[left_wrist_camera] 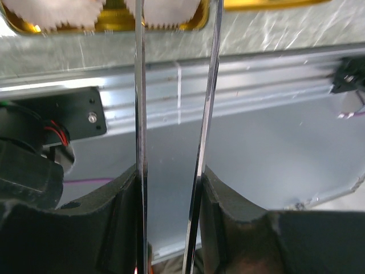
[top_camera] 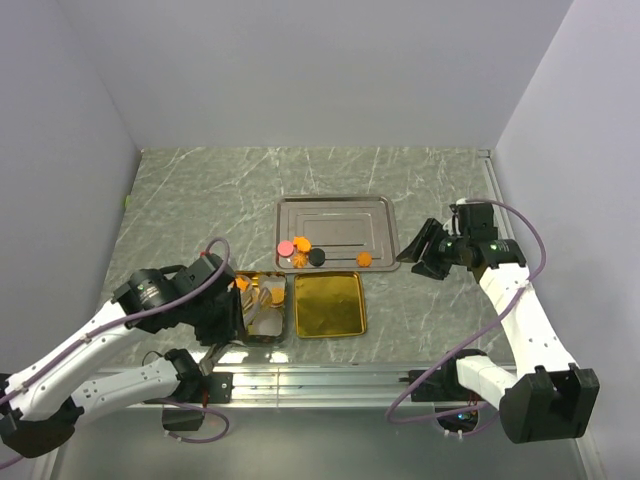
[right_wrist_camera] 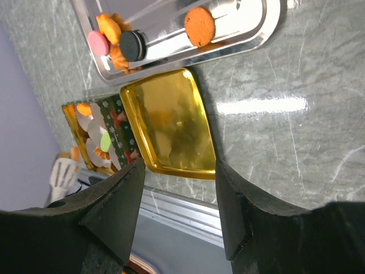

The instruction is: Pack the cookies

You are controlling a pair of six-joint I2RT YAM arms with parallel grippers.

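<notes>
Left pincer point(top_camera: 228, 303) is pinching metal tongs point(left_wrist_camera: 141, 114) over the box point(top_camera: 286, 305); right pincer point(right_wrist_camera: 179, 168) is hanging spread and empty. Cookies point(top_camera: 302, 243) on the tray point(top_camera: 335, 212) are lying ahead-right of the left pincer; one orange cookie point(top_camera: 364, 258) is sitting nearer the right.

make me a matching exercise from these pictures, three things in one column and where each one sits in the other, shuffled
Things:
A black cookie
B green cookie
C empty gold tray

Places:
1 on the marble table, beside the box
2 in the box, among the paper cups
3 on the silver tray

Pairs: A-3, B-2, C-1
</notes>
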